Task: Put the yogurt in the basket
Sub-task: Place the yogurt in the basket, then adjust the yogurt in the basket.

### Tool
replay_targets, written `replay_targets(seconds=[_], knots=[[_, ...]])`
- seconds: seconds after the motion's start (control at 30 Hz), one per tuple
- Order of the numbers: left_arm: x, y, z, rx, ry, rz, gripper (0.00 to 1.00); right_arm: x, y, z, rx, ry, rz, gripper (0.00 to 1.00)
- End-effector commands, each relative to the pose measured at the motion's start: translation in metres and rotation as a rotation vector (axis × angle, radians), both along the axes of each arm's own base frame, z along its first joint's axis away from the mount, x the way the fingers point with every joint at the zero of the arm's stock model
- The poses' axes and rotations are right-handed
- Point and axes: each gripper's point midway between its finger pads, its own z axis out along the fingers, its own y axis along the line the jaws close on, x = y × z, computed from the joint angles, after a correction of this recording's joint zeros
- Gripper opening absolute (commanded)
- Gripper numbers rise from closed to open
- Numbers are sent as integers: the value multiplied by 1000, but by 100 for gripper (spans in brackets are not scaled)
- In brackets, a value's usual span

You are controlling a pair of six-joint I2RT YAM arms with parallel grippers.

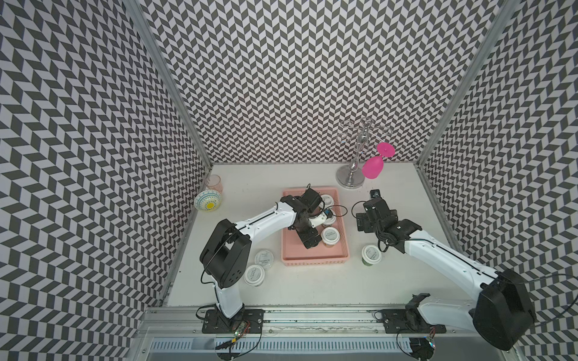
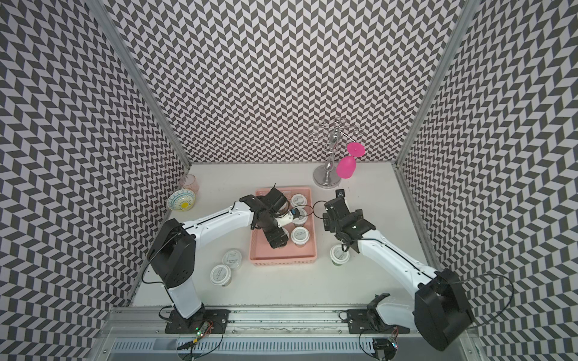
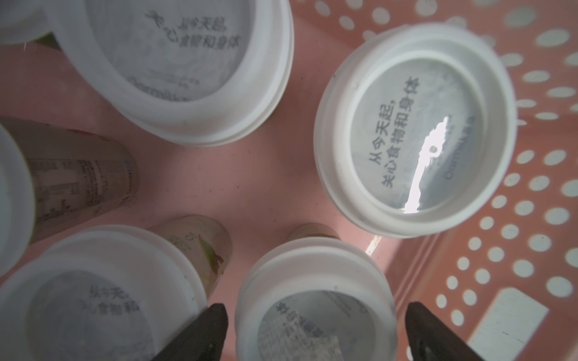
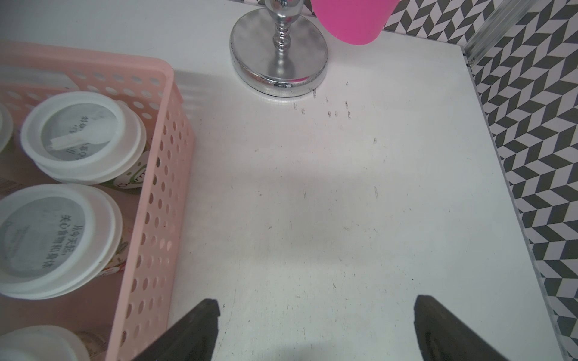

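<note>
The left gripper straddled a yogurt cup in the basket, jaws apart. The right gripper gaped above the table.

A robot test cell: chevron-patterned walls, aluminium framing, white table.

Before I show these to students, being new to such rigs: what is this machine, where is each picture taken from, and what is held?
The left arm and right arm are robots, each ending in two black fingers. Two pictures look down from overhead; two come from wrist cameras. On the table: a pink basket holding yogurt cups, three cups outside it, a bowl, a glass, a chrome stand with a pink goblet. The left fingers stand open around one basket cup; the right fingers, open, hold nothing.
</note>
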Motion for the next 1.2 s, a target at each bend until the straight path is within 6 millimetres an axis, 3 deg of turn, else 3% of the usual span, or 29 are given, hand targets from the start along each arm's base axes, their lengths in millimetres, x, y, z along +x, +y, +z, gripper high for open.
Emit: replay_targets(seconds=[0.0,0.2,0.4,0.57,0.8,0.93,1.17], knots=[[4,-9,33,-65,-48,-4,95,4,0,2,7,-28,-7,100],[9,-7,65,-134,-86,20,98,4,2,4,15,-32,0,100],[21,14,92,-184,-128,84,100,3,4,8,29,-41,16,100],[14,33,108,-186,-172,80,100,3,6,9,37,-39,25,100],[22,68,116,-175,-247,175,100,-5,11,13,68,6,33,100],[34,87,119,-195,-273,264,100,-16,8,5,74,97,0,100],[64,121,100,-85,-359,410,99,-39,19,-11,196,176,11,99]])
